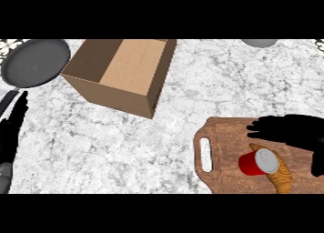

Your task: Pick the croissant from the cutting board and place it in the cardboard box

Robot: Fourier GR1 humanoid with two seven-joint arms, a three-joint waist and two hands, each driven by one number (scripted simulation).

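The croissant [281,175] is golden brown and lies lengthwise on the wooden cutting board [225,136] at the lower right. A red can [257,163] with a grey lid stands against the croissant's left side. My right hand [296,129] hovers over the board's far right part, just beyond the croissant's upper tip. Its fingers point left, its thumb hangs down at the right, and it is open with nothing in it. The open cardboard box [121,75] stands at the upper left of centre. My left hand [9,132] rests open at the left edge, fingers up.
A dark round pan [36,63] lies at the top left beside the box. A grey round object [260,43] peeks in at the top edge. Speckled marble counter [124,150] stretches between the box and the board.
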